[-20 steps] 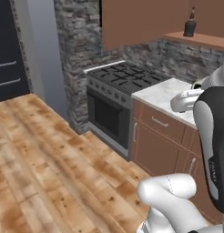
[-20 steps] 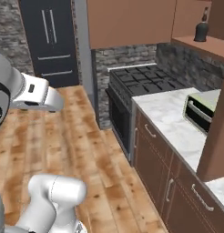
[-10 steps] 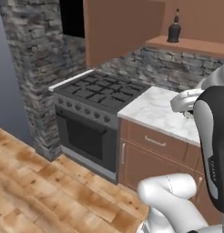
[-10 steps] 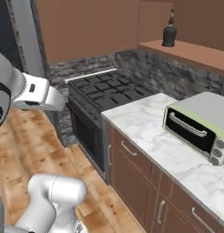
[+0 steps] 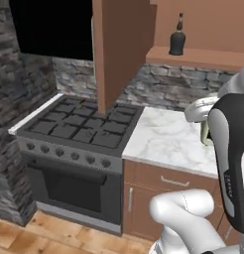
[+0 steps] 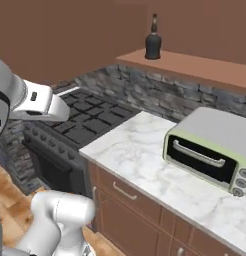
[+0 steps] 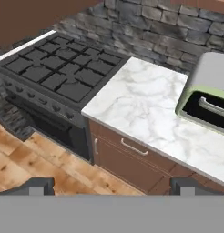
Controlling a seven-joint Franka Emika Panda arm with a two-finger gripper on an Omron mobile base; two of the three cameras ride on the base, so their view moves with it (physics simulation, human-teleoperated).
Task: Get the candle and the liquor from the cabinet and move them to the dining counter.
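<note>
Up on the wooden shelf (image 6: 195,65) of the cabinet (image 5: 121,44), well above and beyond my pincer (image 7: 111,184), stands the liquor (image 6: 153,44) — upright, its long axis vertical, thin neck and stopper pointing straight up, squat body sitting near the shelf's front edge. From the left base view I find the same bottle (image 5: 177,40) high at the back, above the stone backsplash (image 5: 183,89).

My hand looks down and forward instead: its view takes in the marble worktop (image 7: 150,113), the black stove (image 7: 63,73) to one side and the toaster oven (image 7: 207,98) to the other, with the brown drawers (image 7: 132,157) below. So the bottle lies upward and away from where my pincer points — I judge the coming move to be a lift and a tilt of the hand toward the shelf, meeting the bottle from its side at the body, not from above.

My two finger tips (image 7: 38,185) stand far apart at the edges of the hand view, spread as wide as they go, with nothing between them and touching nothing.

I cannot make out the candle anywhere on the stretch of shelf I see
</note>
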